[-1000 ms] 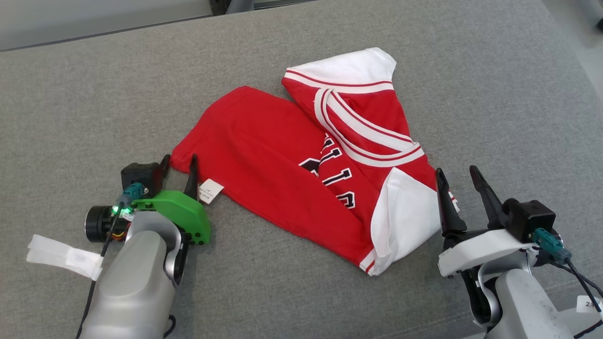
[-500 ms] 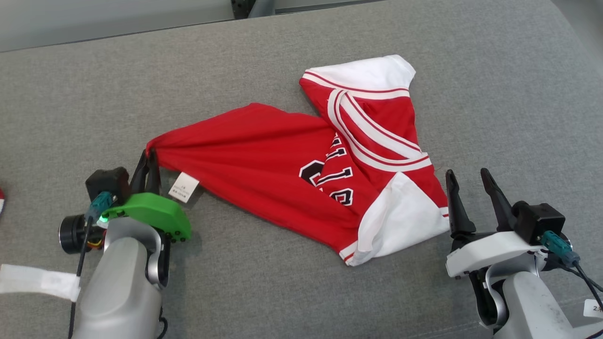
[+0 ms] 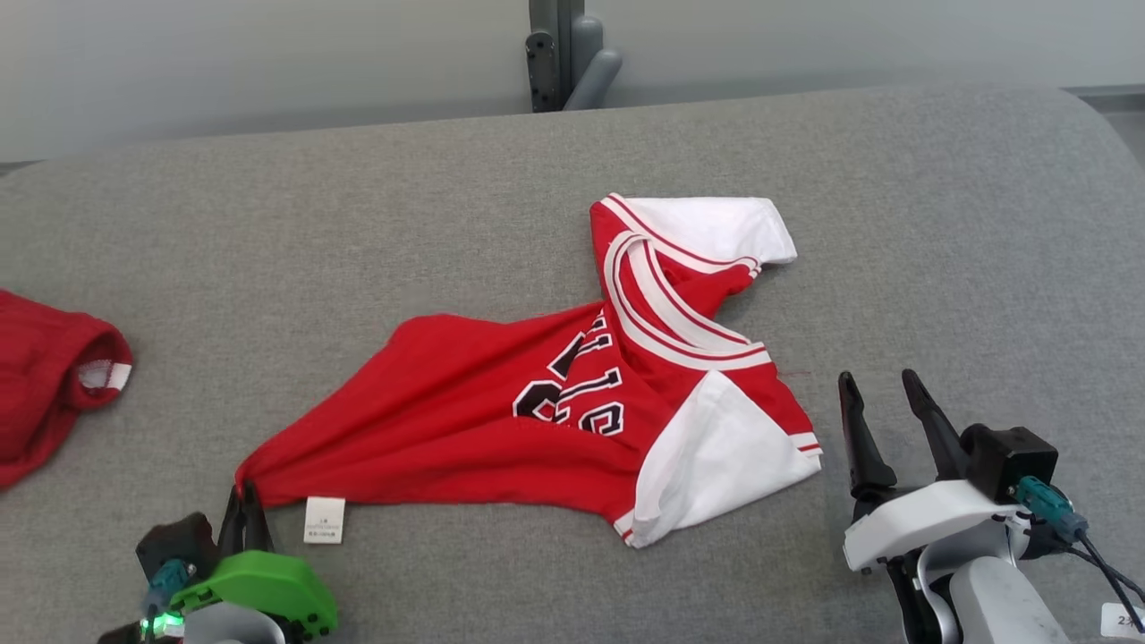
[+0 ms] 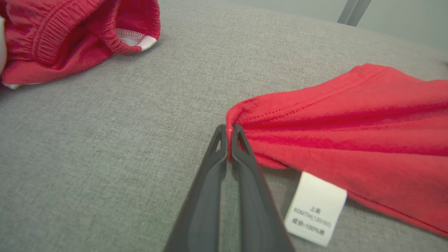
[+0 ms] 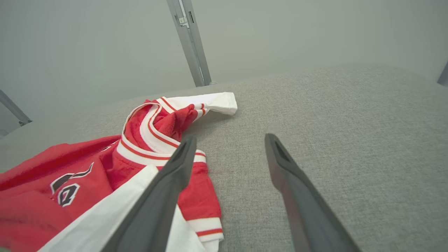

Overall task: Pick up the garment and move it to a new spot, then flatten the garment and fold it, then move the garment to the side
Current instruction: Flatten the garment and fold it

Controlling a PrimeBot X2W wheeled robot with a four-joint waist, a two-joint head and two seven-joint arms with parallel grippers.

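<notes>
The garment (image 3: 501, 438) is a red jersey with white sleeves, striped trim and dark lettering, lying stretched across the grey cushion (image 3: 358, 224). My left gripper (image 3: 243, 496) is shut on the garment's lower left hem corner, beside a white care label (image 3: 324, 520). The left wrist view shows that gripper (image 4: 229, 131) pinching bunched red cloth (image 4: 343, 129) at the fingertips, with the label (image 4: 315, 208) hanging to the right. My right gripper (image 3: 881, 402) stands open just right of the white sleeve (image 3: 716, 456), touching nothing. From the right wrist, the open gripper (image 5: 229, 143) rises beside the jersey (image 5: 150, 140).
A second red garment (image 3: 45, 385) with a ribbed cuff lies at the cushion's left edge, also seen as red cloth (image 4: 70, 35) at the upper left of the left wrist view. A grey metal post (image 3: 559, 54) stands behind the cushion.
My left gripper closed on the hem corner and dragged it toward me and leftward, stretching the jersey out. The head camera tilted up, bringing the second red garment and the post into view.
</notes>
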